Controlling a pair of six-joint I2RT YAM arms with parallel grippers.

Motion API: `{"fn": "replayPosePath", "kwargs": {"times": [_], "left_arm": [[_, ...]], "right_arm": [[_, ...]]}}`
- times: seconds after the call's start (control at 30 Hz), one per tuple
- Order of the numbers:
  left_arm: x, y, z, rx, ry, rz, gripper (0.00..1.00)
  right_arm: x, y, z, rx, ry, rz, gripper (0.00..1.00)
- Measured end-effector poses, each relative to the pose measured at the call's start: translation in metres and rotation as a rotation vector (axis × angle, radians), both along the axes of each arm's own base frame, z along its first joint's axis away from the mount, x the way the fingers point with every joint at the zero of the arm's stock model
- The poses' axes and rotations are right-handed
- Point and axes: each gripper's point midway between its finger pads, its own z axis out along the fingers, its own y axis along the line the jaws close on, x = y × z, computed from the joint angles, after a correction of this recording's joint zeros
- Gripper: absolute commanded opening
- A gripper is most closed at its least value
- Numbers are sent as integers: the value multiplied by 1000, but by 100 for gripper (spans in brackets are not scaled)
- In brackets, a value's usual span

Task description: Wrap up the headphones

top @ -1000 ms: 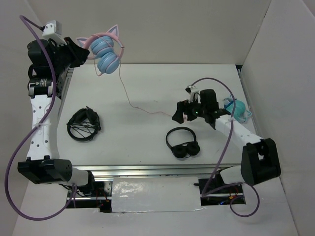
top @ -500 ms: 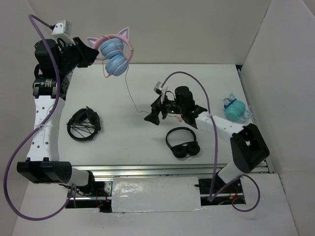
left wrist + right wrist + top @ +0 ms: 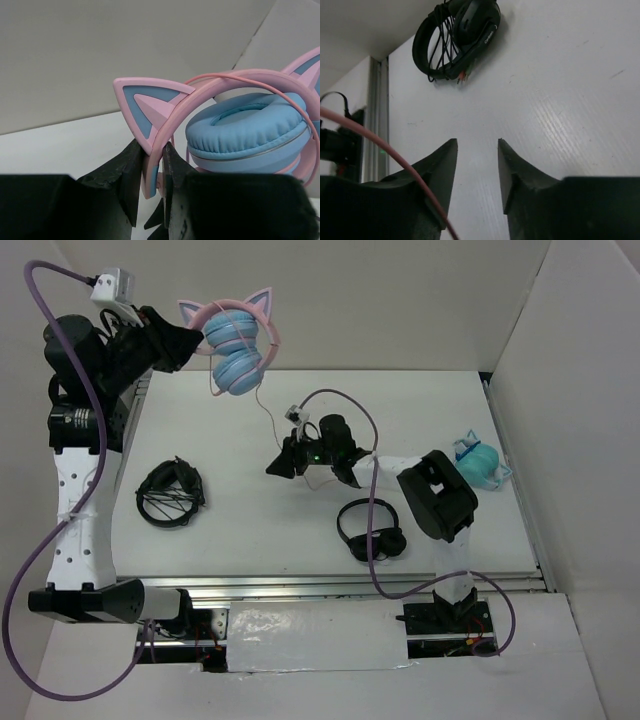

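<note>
The headphones [image 3: 240, 345] have a pink cat-ear band and light blue ear cups, and hang in the air above the table's far left corner. My left gripper [image 3: 192, 342] is shut on their pink band beside one ear, as the left wrist view shows: headphones [image 3: 250, 130], left gripper [image 3: 150, 150]. Their thin pink cable [image 3: 262, 405] drops from the cups toward the table's middle. My right gripper [image 3: 278, 466] sits low there, open, with nothing between its tips. In the right wrist view the cable [image 3: 380, 145] crosses over the left finger of the right gripper [image 3: 476, 142].
A black headset with its cord wound round it [image 3: 170, 493] lies at the left, also seen ahead of the right gripper as the wound black headset [image 3: 460, 40]. A plain black pair [image 3: 370, 530] lies near the front centre. A teal cat-ear pair [image 3: 480, 462] rests at the right edge.
My right arm swung left across the table to the hanging cable, and its jaws narrowed. My left arm carried the headphones a little up and to the right.
</note>
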Motion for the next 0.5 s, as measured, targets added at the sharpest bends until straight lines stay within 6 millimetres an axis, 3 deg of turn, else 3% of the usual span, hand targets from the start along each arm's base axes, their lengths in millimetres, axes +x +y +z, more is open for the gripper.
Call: {"fn": "replayPosePath", "kwargs": {"times": [0.03,0.1,0.23,0.33,0.5], "left_arm": [[-4,-3,3,1,-9,-17,0],[-13,-10,10,5,-31,-62,0],[-37,-27,24,19,-86,-180,0],[-56,-38,31,42,-142,-266,0],[-77,-66,17,125,-205,-460,0]], "right_arm": [[1,-1,-4,2,32,-9,23],[7,-6,-3,11,64,-30,0],[27,-28,8,36,77,-91,0],[42,-57,19,34,65,-153,0],[78,-111,54,-31,0,-282,0]]}}
